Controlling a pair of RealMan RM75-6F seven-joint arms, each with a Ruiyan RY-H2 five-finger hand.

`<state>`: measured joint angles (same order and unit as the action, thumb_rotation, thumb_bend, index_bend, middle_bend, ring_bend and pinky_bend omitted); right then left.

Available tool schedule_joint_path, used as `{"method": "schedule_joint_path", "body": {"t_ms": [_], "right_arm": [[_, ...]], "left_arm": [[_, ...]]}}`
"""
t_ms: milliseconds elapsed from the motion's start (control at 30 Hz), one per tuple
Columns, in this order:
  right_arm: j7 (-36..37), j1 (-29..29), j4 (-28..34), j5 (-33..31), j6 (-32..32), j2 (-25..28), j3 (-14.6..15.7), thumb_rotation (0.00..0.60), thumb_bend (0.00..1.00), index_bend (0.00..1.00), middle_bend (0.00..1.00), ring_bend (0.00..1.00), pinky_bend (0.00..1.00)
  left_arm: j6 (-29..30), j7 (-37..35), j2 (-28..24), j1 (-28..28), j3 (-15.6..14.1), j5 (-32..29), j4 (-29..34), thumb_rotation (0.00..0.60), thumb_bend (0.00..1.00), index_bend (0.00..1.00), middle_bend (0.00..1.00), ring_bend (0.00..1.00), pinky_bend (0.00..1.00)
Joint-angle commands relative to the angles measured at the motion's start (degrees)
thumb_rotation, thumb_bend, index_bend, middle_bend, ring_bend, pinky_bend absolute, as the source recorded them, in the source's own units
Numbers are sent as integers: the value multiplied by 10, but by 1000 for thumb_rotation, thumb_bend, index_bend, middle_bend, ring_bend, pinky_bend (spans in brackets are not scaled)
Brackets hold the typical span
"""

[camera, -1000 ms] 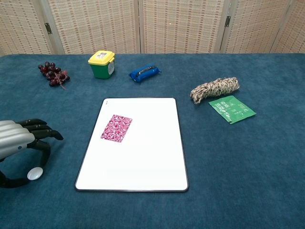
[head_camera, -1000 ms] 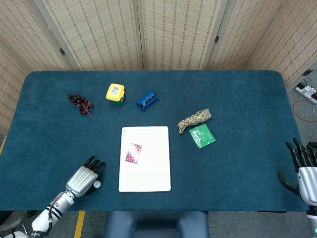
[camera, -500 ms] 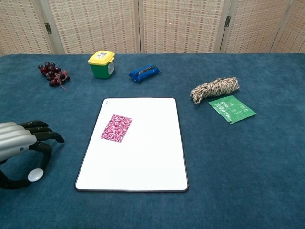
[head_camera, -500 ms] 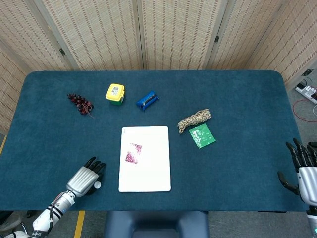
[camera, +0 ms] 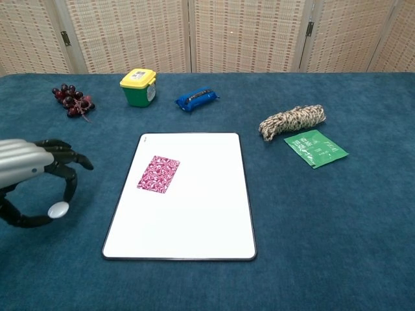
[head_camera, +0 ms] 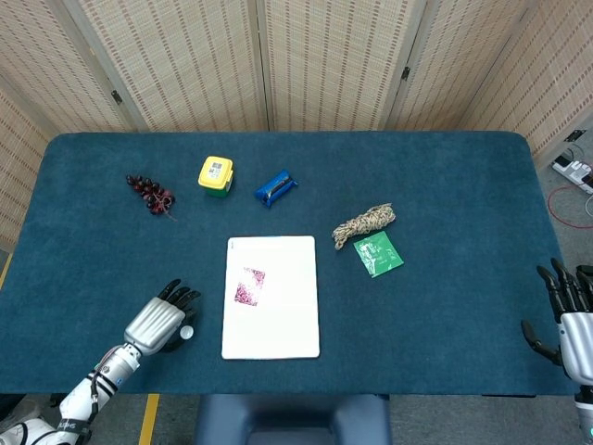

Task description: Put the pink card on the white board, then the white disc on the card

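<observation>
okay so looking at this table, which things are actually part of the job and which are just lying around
Part of the job:
pink card, lying on the white board
white disc, held in the left hand

Just lying about:
grapes
yellow-lidded green tub
blue pouch
rope bundle
green packet

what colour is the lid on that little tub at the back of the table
Yellow, on a green tub; clearest in the chest view.

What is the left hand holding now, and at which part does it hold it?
The left hand holds the white disc, pinched at its edge between thumb and a finger. The right hand holds nothing.
</observation>
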<state>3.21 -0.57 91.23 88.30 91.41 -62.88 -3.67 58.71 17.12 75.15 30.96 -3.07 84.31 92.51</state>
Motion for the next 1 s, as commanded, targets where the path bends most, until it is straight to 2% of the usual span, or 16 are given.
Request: {"method": "schedule_joint_path", "body": {"t_ms": [33, 233, 333, 700, 1000], "right_arm": [[0, -1, 0, -1, 0, 0, 0, 600, 370, 0, 17, 95, 42], [1, -4, -1, -3, 2, 1, 1, 600, 369, 0, 17, 95, 42], [2, -6, -1, -7, 3, 1, 1, 600, 369, 0, 17, 95, 42], [7, -6, -7, -14, -3, 2, -2, 600, 370, 0, 17, 93, 42], [15, -8, -15, -20, -6, 0, -2, 600, 370, 0, 17, 93, 42]], "left_arm": [[-13, -18, -6, 25, 33, -10, 5, 600, 376, 523, 182, 140, 0], [-63, -25, 10, 75, 87, -60, -4, 600, 376, 519, 182, 131, 0], [-86, -15, 24, 98, 104, -82, -13, 600, 376, 518, 182, 129, 0], [-136, 47, 98, 168, 132, -160, -59, 600, 377, 513, 182, 127, 0], [-159, 102, 140, 210, 133, -245, -97, 600, 376, 503, 182, 126, 0]]}}
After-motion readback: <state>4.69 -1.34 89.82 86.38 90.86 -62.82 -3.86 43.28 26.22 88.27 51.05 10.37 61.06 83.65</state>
